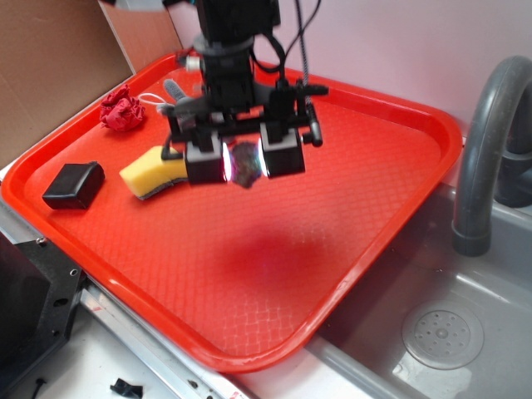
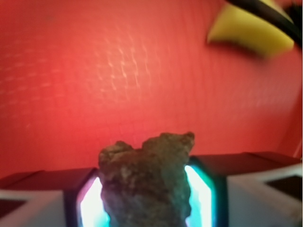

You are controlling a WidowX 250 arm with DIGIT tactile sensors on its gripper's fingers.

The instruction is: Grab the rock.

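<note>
The rock [image 1: 245, 165] is a rough brown-grey lump held between the two glowing pads of my gripper [image 1: 244, 160], lifted above the red tray [image 1: 366, 191]. In the wrist view the rock [image 2: 144, 179] fills the gap between the fingers, and my gripper [image 2: 146, 198] is shut on it, both lit pads pressing its sides. Its jagged top pokes out past the fingertips. Below it lies only the tray's textured floor.
A yellow sponge [image 1: 152, 171] lies just left of the gripper, seen blurred at the upper right in the wrist view [image 2: 251, 33]. A black wedge block [image 1: 73, 184] and a red ruffled ball [image 1: 122, 110] sit further left. A grey sink [image 1: 440, 332] with a faucet [image 1: 490, 150] lies to the right.
</note>
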